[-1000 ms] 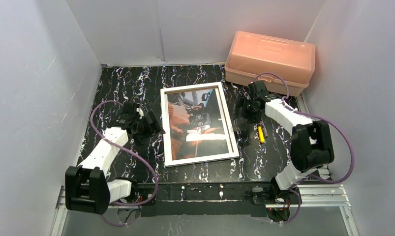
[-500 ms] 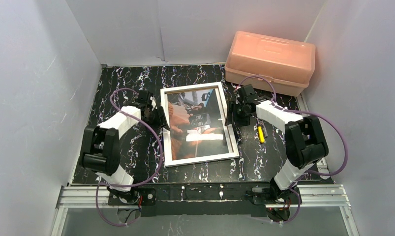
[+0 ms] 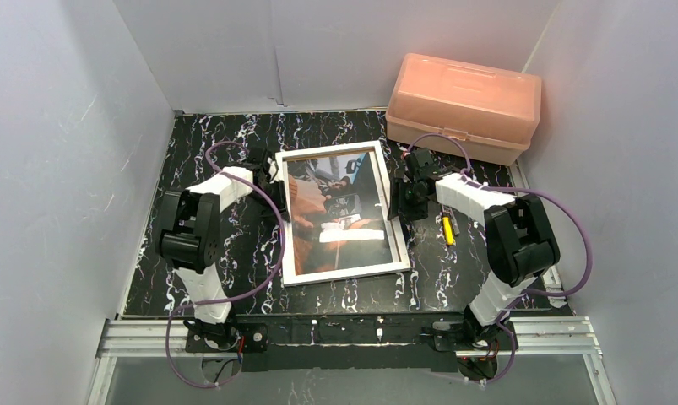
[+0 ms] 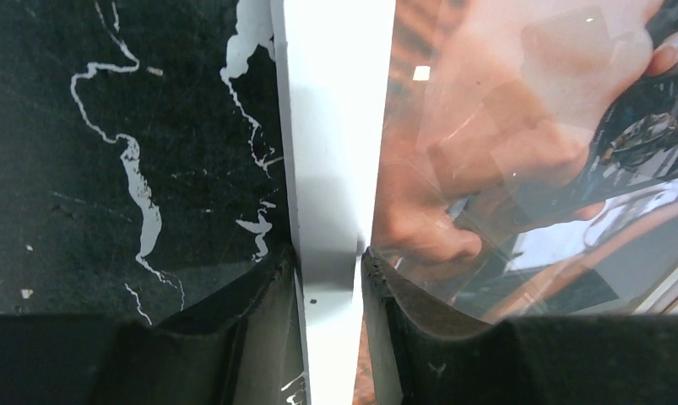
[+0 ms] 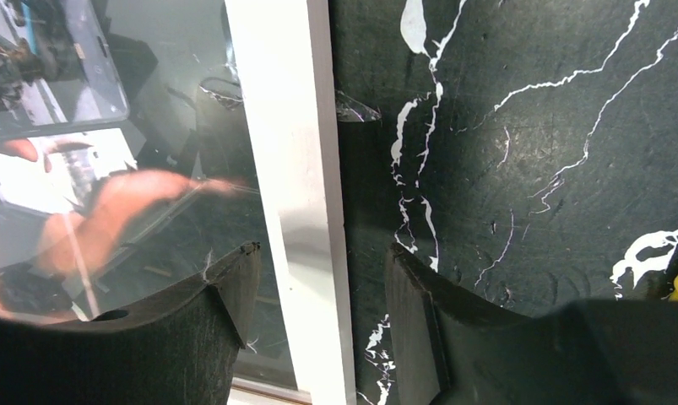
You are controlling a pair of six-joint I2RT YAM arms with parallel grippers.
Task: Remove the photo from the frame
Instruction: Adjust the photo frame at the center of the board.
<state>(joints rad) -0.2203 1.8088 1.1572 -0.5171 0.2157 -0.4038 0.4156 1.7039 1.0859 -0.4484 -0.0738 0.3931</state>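
Note:
The frame (image 3: 344, 272) lies flat mid-table, face up, its narrow white border around the photo (image 3: 335, 211), which shows under the glass. My left gripper (image 3: 273, 192) sits at the frame's left side. In the left wrist view its fingers press both sides of the white border (image 4: 335, 101), so my left gripper (image 4: 325, 253) is shut on it, with the photo (image 4: 504, 126) just to the right. My right gripper (image 3: 398, 201) straddles the right border (image 5: 280, 110). There my right gripper (image 5: 318, 251) is open, with a gap at its outer finger (image 5: 420, 295).
A pink plastic box (image 3: 463, 105) stands at the back right, close behind the right arm. A small yellow object (image 3: 447, 229) lies on the black marbled table (image 3: 200, 143) just right of the frame. White walls close in on three sides.
Both arms swung inward from the table's sides to the frame's left and right borders. Both pairs of jaws narrowed, and the left one closed on the left border.

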